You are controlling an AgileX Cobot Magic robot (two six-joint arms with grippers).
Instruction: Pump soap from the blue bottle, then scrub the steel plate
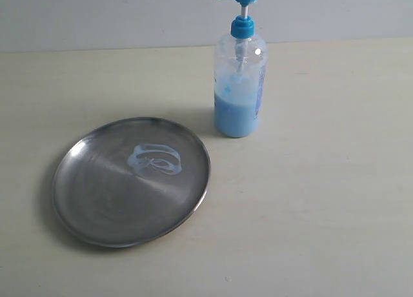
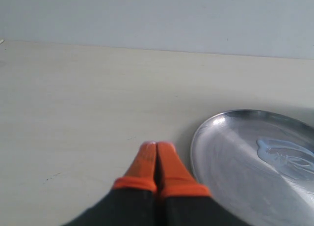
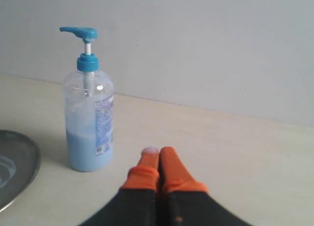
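Observation:
The blue bottle (image 1: 239,71) stands upright behind the steel plate (image 1: 97,200), its pump head raised and pale blue liquid filling its lower part. A swirl of soap (image 1: 156,159) lies on the plate's far middle. Neither arm shows in the exterior view. In the left wrist view my left gripper (image 2: 157,146) is shut with nothing in it, just beside the plate's rim (image 2: 196,137), with the soap (image 2: 287,157) farther in. In the right wrist view my right gripper (image 3: 158,151) is shut and empty, a pale dab on one fingertip (image 3: 149,151), short of the bottle (image 3: 90,123).
The pale tabletop (image 1: 322,200) stretches around plate and bottle, ending at a plain grey wall (image 1: 129,16) behind. The plate's edge (image 3: 29,162) shows beside the bottle in the right wrist view.

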